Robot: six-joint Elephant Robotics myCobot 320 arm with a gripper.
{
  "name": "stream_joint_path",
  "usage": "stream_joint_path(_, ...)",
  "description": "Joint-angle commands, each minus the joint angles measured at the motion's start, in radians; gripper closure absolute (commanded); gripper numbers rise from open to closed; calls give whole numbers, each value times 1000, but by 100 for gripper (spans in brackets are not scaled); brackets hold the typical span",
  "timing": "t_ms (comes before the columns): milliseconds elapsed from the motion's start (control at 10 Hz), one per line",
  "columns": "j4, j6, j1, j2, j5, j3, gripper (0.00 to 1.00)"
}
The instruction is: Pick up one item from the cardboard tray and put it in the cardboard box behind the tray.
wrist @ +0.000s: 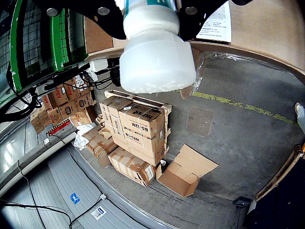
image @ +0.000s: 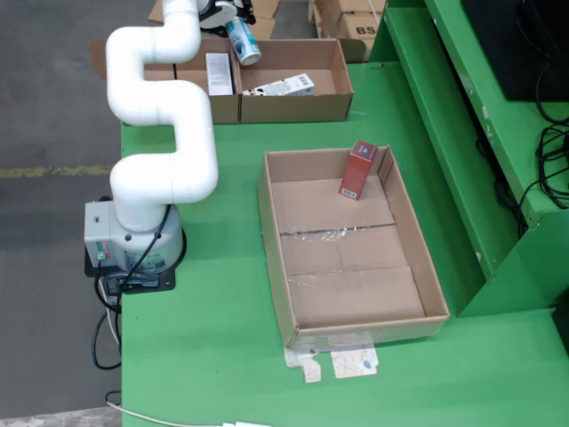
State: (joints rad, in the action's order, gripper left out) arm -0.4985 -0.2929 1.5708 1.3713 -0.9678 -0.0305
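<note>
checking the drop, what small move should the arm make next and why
Probably lower a little, then open. The pincer holds a bottle over the box behind the tray, above the divider between compartments, so nudging toward one side first seems safer.

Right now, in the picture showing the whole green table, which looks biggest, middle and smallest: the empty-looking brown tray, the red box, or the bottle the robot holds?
1. Cardboard tray, by far the biggest.
2. Red box.
3. Bottle, looking slightly smaller than the red box, but it sits farther from the camera, so that ranking is unsure.

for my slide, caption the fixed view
White arm's gripper holds a capped bottle over the rear box; red carton remains in tray.
</note>
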Motion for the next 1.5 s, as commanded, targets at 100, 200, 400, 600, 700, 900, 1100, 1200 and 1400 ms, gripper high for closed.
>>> stream_joint_path(100, -13, -7, 6, -37, 14, 31, 100)
stream_joint_path(200, -13, -7, 6, -37, 14, 31, 100)
stream_joint_path(400, -13, -7, 6, -37, 14, 31, 100)
stream_joint_path(600, -13, -7, 6, -37, 14, 31, 80)
stream_joint_path(700, -13, -7, 6, -37, 14, 31, 70)
stream_joint_path(900, -13, -7, 6, -37, 14, 31, 50)
stream_joint_path(1100, -13, -7, 6, -37, 14, 31, 30)
stream_joint_path(1200, -13, -10, 6, -37, 14, 31, 20)
stream_joint_path(1400, -13, -10, 6, -37, 14, 31, 0)
